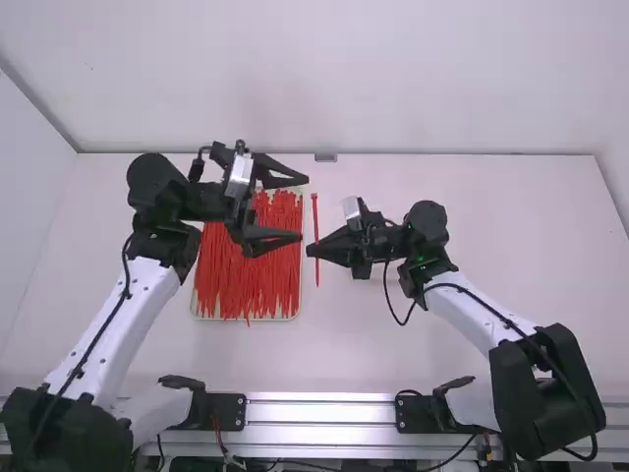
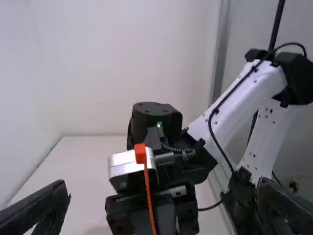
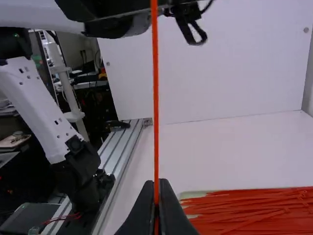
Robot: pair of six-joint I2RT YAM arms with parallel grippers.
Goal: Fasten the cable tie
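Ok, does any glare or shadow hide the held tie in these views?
No: high view, even light, soft shadows, cable tie clear against the table; right wrist view, it stands out against the bright wall above the right gripper; left wrist view, it crosses that gripper's dark body but reads clearly.

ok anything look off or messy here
Nothing much. The red ties lie bundled on their mat, though one tip pokes past its near edge. The single cable tie stands straight, pinched by the right gripper, jaws shut on it.
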